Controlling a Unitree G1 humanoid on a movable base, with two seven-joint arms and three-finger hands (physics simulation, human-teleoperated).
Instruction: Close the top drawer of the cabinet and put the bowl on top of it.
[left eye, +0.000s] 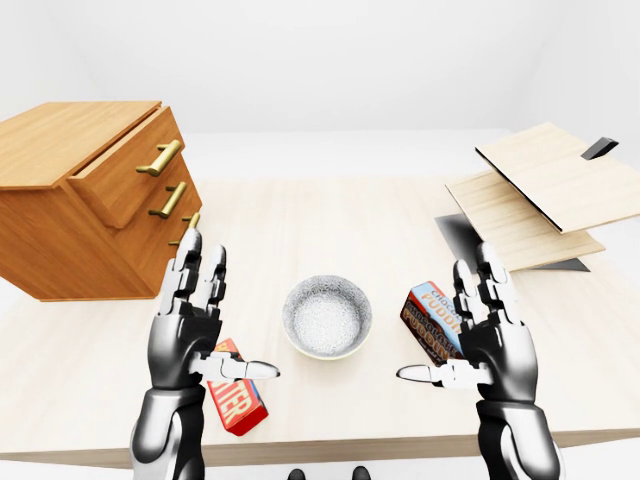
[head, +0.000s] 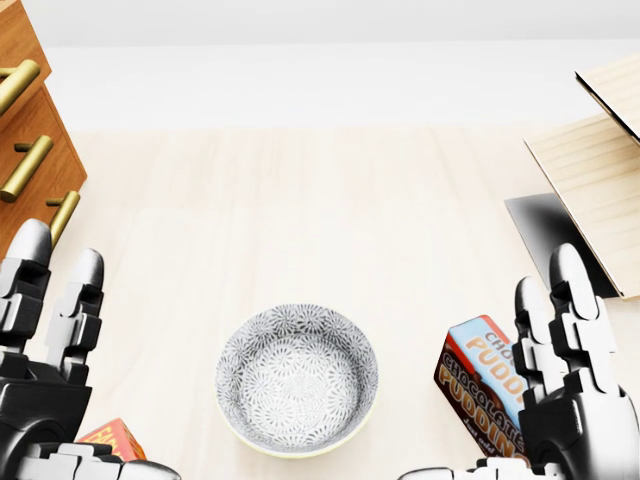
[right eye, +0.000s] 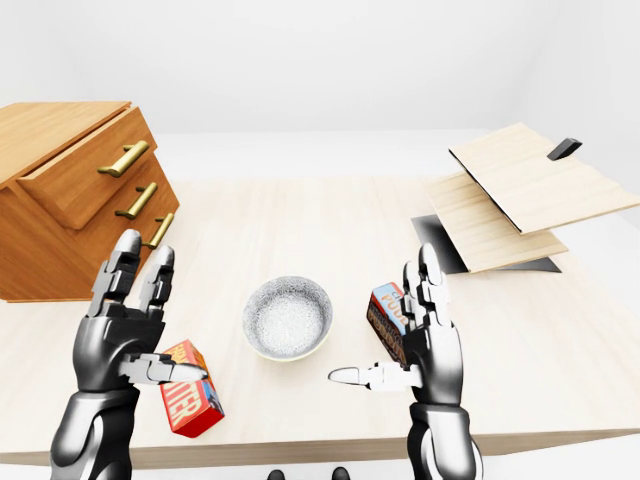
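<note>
A grey patterned bowl (left eye: 327, 317) sits on the pale wooden table (left eye: 310, 225), low in the middle of the left-eye view. The wooden cabinet (left eye: 70, 200) stands at the upper left; its top drawer (left eye: 128, 168) with a brass handle is pulled out a little. My left hand (left eye: 200, 330) is open, fingers spread, to the left of the bowl and apart from it. Right of the bowl my right hand (left eye: 478, 335) is raised the same way, open and holding nothing.
A red butter box (left eye: 236, 400) lies below my left hand near the table's lower edge. A chocolate pudding box (left eye: 428, 320) lies tilted between the bowl and my right hand. Light wooden boards (left eye: 535, 195) over a dark sheet occupy the upper right.
</note>
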